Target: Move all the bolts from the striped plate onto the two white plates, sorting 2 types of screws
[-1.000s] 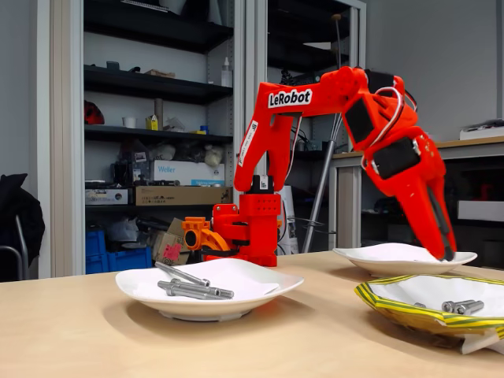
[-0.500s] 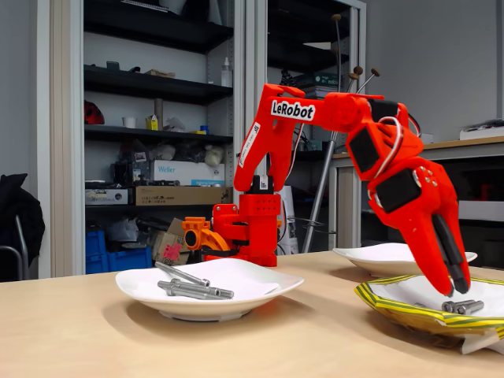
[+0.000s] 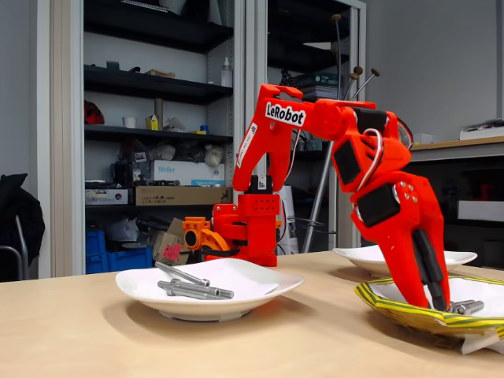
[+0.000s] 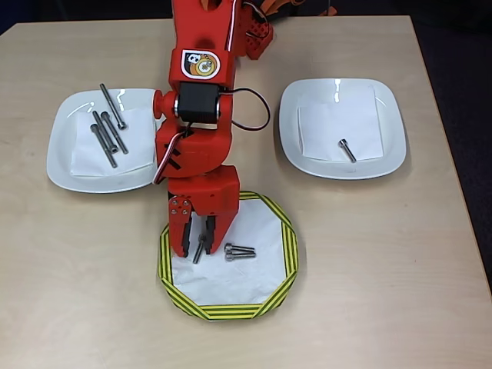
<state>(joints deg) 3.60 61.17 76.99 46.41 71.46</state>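
Note:
The striped plate [image 4: 286, 247] [image 3: 394, 309] sits at the table's front. In the overhead view my red gripper [image 4: 196, 247] reaches down into its left half, open, with one short bolt [image 4: 197, 257] lying between the fingertips. Two more short bolts [image 4: 240, 250] [image 3: 466, 305] lie side by side just right of it. The fixed view has the gripper [image 3: 438, 303] tips down inside the plate. The left white plate [image 4: 65, 165] [image 3: 260, 285] holds several long bolts [image 4: 108, 131] [image 3: 189, 288]. A single short bolt [image 4: 347, 150] lies on the right white plate [image 4: 392, 115] [image 3: 394, 260].
White paper squares line all three plates. The arm's base [image 3: 244, 228] stands at the back of the table between the two white plates. Bare tabletop lies along the front and right edges. Shelves and a tripod stand behind the table.
The arm has swung down and toward the camera. The gripper went from above the striped plate down into it, and its tips now sit at the bolts.

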